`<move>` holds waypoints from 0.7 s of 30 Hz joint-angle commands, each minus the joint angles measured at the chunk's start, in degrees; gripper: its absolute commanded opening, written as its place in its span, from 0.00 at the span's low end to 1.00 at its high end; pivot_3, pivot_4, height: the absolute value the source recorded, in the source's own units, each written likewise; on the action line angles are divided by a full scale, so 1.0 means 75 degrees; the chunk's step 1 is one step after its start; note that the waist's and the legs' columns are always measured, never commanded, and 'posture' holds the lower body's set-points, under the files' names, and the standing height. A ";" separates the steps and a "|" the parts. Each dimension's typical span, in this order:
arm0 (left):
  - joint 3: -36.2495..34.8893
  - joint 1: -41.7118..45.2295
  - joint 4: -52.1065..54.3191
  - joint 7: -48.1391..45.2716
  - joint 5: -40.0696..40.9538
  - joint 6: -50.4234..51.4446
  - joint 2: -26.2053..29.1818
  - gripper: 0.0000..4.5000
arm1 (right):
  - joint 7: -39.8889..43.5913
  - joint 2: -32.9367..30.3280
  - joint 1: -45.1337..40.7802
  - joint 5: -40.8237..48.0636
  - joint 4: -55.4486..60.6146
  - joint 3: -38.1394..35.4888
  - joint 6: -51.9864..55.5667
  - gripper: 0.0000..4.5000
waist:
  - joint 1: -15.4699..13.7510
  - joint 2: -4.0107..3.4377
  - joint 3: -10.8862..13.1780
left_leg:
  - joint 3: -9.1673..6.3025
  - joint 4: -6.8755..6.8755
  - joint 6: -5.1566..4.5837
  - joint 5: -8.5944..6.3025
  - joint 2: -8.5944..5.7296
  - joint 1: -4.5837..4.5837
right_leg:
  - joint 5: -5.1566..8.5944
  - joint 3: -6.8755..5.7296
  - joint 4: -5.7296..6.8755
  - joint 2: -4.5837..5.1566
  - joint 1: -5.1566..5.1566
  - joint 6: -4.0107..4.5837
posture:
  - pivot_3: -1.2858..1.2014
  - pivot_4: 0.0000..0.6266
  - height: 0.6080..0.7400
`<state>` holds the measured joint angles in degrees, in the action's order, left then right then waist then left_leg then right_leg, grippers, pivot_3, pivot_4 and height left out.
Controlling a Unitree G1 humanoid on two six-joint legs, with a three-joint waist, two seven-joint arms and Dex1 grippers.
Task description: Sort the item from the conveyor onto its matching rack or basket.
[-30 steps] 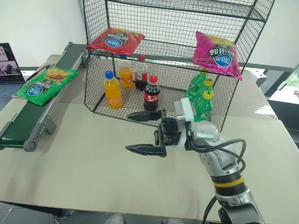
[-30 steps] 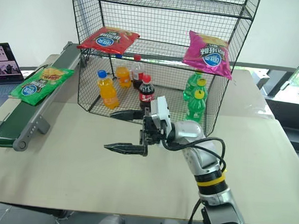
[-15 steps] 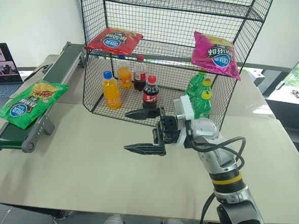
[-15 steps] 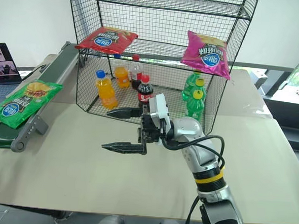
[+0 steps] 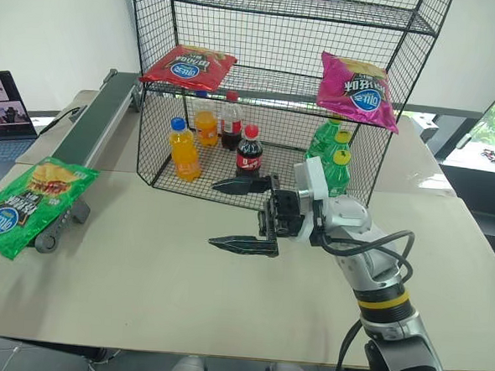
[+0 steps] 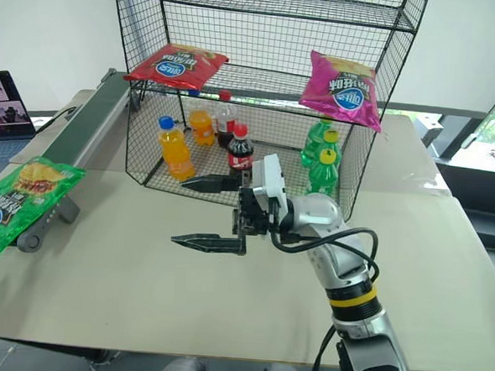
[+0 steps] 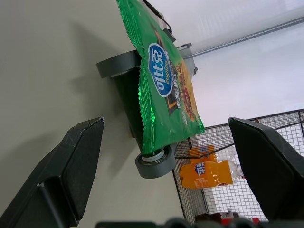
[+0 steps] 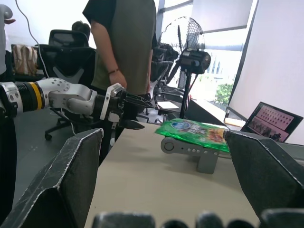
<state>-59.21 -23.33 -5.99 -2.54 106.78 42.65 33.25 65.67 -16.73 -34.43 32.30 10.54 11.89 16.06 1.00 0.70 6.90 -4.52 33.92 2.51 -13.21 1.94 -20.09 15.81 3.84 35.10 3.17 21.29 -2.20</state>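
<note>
Green chip bag (image 5: pixel 29 204) lies at the near end of the conveyor (image 5: pixel 86 138), draped over the end roller so that its lower edge overhangs the frame and the blue oval logo points toward the table edge. In the left wrist view the same bag (image 7: pixel 164 90) hangs across the grey roller, framed between the two black fingers (image 7: pixel 66 178) of the left gripper (image 7: pixel 166 190), which stand wide apart with nothing between them and do not touch the bag. In the right wrist view the left gripper (image 8: pixel 127 110) hovers just beside the end of the belt, apart from the bag, and a person (image 8: pixel 121 45) in a dark shirt stands behind it.

The right gripper (image 5: pixel 247 215) is held over the middle of the beige table (image 5: pixel 141 280), in front of the rack, pointing toward the conveyor side. Its two long fingers are spread apart, one above the other, and hold nothing.

The black wire rack (image 5: pixel 279 86) stands at the back of the table. On its middle shelf a red bag (image 5: pixel 190 64) lies at the left and a magenta bag (image 5: pixel 357 90) at the right, its corner hanging over the shelf edge. On the floor of the rack stand an orange soda bottle (image 5: pixel 185 150), a second orange bottle behind it, two cola bottles (image 5: pixel 249 154) and green bottles (image 5: pixel 336 167) at the right. A laptop (image 5: pixel 1 116) sits open beyond the conveyor at the left
</note>
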 commanded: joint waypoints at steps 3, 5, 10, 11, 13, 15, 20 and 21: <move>-0.0035 0.0251 -0.0503 -0.0360 -0.0439 0.0198 0.0381 0.99 | -0.0155 -0.0090 0.0013 0.0156 0.0440 -0.0194 0.0055 1.00 | 0.0005 0.0000 0.0000 | 0.0000 -0.0001 0.0000 0.0000 0.0000 0.0000 | 0.0000 0.0000 -0.0002 0.0000 0.0005 0.0000 | 0.52 0.24 0.98; -0.0041 0.0355 -0.0698 -0.0462 -0.0585 0.0285 0.0466 0.99 | -0.0199 -0.0112 0.0017 0.0172 0.0481 -0.0187 0.0080 1.00 | 0.0004 0.0000 0.0000 | 0.0000 -0.0002 0.0000 0.0000 -0.0001 0.0000 | 0.0000 0.0000 -0.0002 0.0001 0.0008 0.0000 | 0.52 0.24 0.98; -0.0100 0.0572 -0.0498 -0.0967 -0.0997 0.0376 0.0511 0.87 | -0.0283 -0.0195 0.0080 0.0193 0.0621 -0.0193 0.0167 1.00 | -0.0001 0.0001 0.0000 | 0.0000 -0.0005 0.0001 0.0000 -0.0001 -0.0001 | 0.0000 0.0000 -0.0003 0.0002 0.0012 0.0000 | 0.52 0.24 0.98; -0.0134 0.0582 -0.0410 -0.1004 -0.1011 0.0397 0.0476 0.82 | -0.0294 -0.0209 0.0093 0.0192 0.0639 -0.0191 0.0168 1.00 | 0.0000 0.0001 0.0000 | 0.0000 -0.0004 0.0001 0.0000 -0.0001 -0.0001 | 0.0000 0.0000 -0.0004 0.0002 0.0014 0.0000 | 0.52 0.24 0.98; -0.0181 0.0620 -0.0365 -0.0964 -0.1037 0.0399 0.0451 0.64 | -0.0352 -0.0199 0.0076 0.0182 0.0629 -0.0196 0.0174 1.00 | 0.0001 0.0002 0.0000 | 0.0000 -0.0004 0.0002 0.0000 -0.0001 -0.0001 | 0.0000 0.0000 -0.0004 0.0003 0.0013 0.0000 | 0.52 0.24 0.98; -0.0219 0.0600 -0.0312 -0.0930 -0.1018 0.0415 0.0444 0.47 | -0.0405 -0.0188 0.0075 0.0176 0.0640 -0.0190 0.0177 1.00 | 0.0012 0.0001 0.0000 | 0.0000 -0.0005 0.0002 0.0000 0.0000 -0.0001 | 0.0000 0.0000 -0.0003 0.0003 0.0012 0.0000 | 0.52 0.24 0.98; -0.0276 0.0528 -0.0101 -0.0907 -0.0949 0.0470 0.0419 0.01 | -0.0511 -0.0164 0.0101 0.0148 0.0651 -0.0167 0.0145 1.00 | 0.0021 0.0001 0.0000 | 0.0000 -0.0010 0.0002 0.0000 0.0001 -0.0005 | 0.0000 0.0000 -0.0002 0.0004 0.0011 0.0000 | 0.52 0.24 0.98; -0.0279 0.0566 0.0057 -0.0807 -0.0836 0.0466 0.0372 0.01 | -0.0541 -0.0155 0.0114 0.0132 0.0647 -0.0161 0.0123 1.00 | 0.0018 0.0002 0.0000 | 0.0000 -0.0010 0.0002 0.0000 0.0001 -0.0005 | 0.0000 0.0000 -0.0003 0.0004 0.0012 0.0000 | 0.52 0.24 0.98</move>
<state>-59.23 -19.06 -8.73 -8.76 99.14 46.29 35.74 62.16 -18.06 -33.32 32.70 13.09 11.62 17.09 1.13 0.71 6.90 -4.52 33.85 2.53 -13.21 1.95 -20.12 15.81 3.84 35.07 3.21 21.39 -2.20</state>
